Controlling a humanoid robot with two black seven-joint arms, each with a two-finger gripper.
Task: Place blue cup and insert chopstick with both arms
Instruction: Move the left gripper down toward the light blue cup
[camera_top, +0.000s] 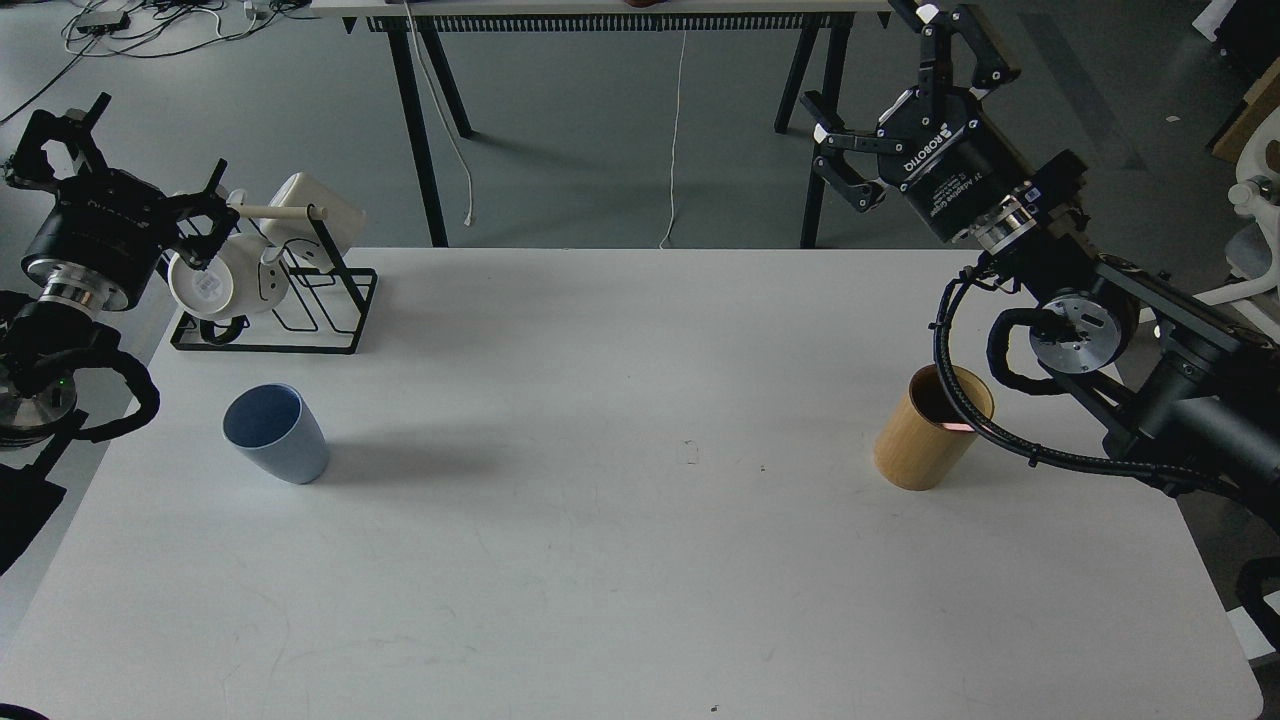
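White table (620, 560) filled most of the frame. Right gripper (905, 95) hung upper right, fingers spread, empty; left gripper (130, 175) sat upper left, spread beside the rack's white mug (215, 285). Bamboo cylinder (930, 428) stood right; blue cup (277, 433) stood upright lower left.

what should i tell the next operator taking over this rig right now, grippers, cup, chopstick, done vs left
Left gripper: open, empty, raised at the table's left edge beside the black rack holding the white mug.
Right gripper: open, empty, raised beyond the table's far right corner.
Blue cup: upright on the white table, left side, in front of the rack, untouched.
Chopstick: only a pink tip shows at the rim inside the bamboo cylinder, right side.
Done: nothing visible.
Left: grasp and place the cup, pull the chopstick, insert it into the cup.
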